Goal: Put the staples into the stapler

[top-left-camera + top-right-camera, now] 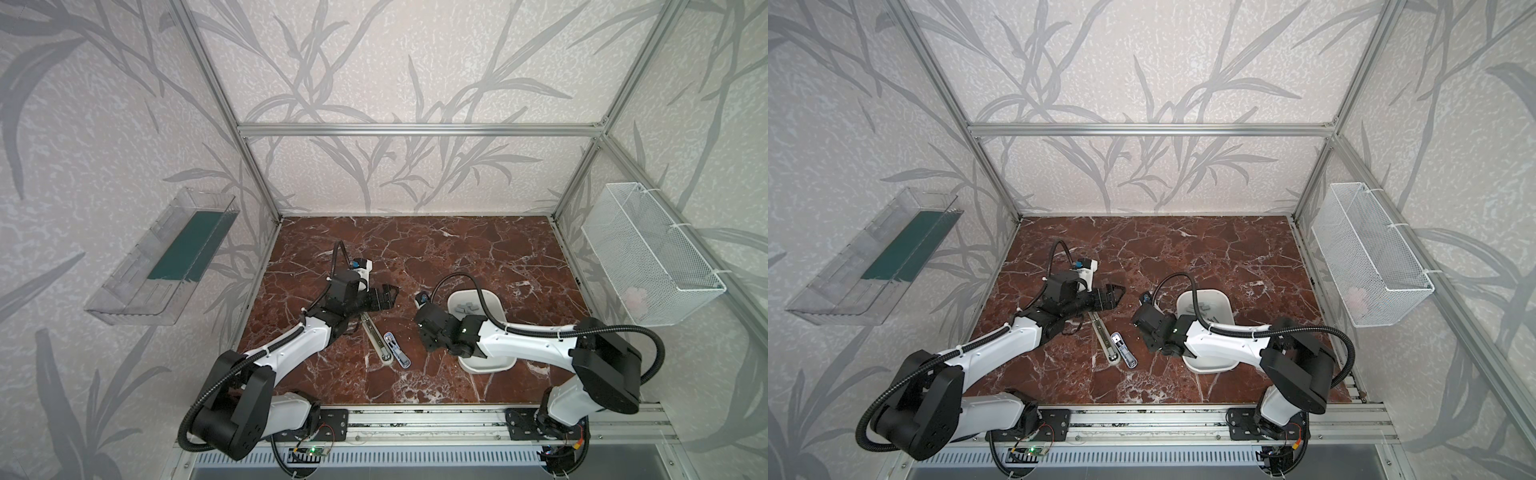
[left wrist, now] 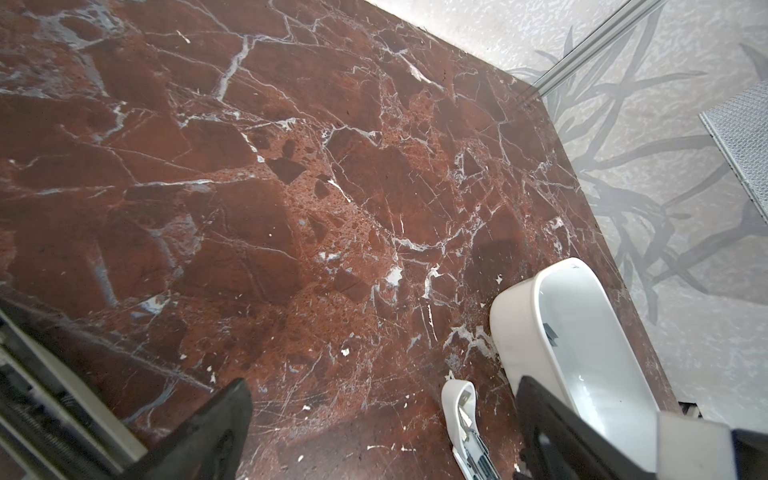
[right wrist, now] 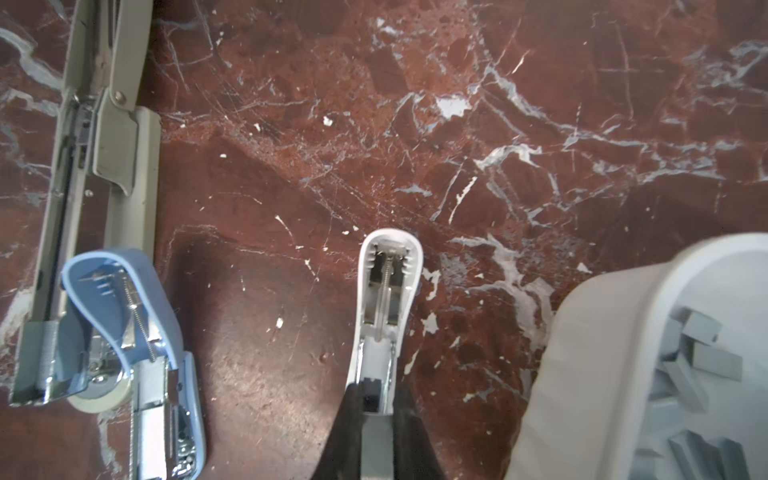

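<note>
Three staplers mid-table, tray of staples to their right.

We log the long stapler (image 1: 376, 338) lying opened out on the middle of the table (image 1: 415, 249), with the left gripper (image 1: 388, 298) just behind its far end. The short stapler (image 1: 397, 350) sits just right of it, against its near end. Further right, between the short stapler and the tray (image 1: 488, 368), the third stapler (image 3: 388, 291) lies open under the right gripper (image 3: 376, 409), which grips a strip of staples. The other staples (image 1: 466, 308) lie in the tray's far end, and the right arm crosses over its near half. The wall bin (image 1: 137, 299) hangs left of the table and the mesh basket (image 1: 648, 257) hangs right of it.
</note>
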Robot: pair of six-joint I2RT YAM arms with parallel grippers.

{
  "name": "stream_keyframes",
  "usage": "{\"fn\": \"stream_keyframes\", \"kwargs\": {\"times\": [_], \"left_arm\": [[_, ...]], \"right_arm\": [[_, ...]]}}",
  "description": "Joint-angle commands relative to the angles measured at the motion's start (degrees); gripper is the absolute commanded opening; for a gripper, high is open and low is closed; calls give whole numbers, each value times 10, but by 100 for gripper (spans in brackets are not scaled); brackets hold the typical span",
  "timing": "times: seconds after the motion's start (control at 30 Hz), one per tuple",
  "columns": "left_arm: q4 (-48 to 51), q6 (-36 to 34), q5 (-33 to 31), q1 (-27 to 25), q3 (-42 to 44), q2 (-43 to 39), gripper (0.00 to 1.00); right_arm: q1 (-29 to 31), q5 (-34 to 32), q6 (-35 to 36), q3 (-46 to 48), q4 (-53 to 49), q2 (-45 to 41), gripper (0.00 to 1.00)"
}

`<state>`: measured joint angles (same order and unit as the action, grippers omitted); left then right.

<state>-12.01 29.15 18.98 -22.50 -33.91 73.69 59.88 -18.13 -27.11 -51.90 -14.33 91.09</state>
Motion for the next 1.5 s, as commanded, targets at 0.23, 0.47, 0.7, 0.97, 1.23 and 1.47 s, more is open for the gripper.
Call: {"fn": "stream_keyframes", "kwargs": {"times": [0.23, 0.47, 0.7, 0.97, 1.23, 1.47], "left_arm": [[-43, 3, 9, 1, 20, -3, 99], [-49, -3, 13, 1, 24, -15, 99], [-63, -12, 18, 1, 31, -23, 99], [-85, -20, 20, 1, 42, -36, 99], [-91, -26, 17, 1, 52, -49, 99], [-101, -27, 16, 1, 55, -51, 99]], "right_arm": [[10, -20, -34, -18, 1, 14, 7], [9, -40, -44, -46, -29, 43, 7], [9, -46, -42, -57, -34, 58, 6], [8, -44, -38, -59, -32, 64, 6], [5, -40, -35, -58, -25, 85, 6], [1, -44, -31, -59, -26, 83, 6]]}}
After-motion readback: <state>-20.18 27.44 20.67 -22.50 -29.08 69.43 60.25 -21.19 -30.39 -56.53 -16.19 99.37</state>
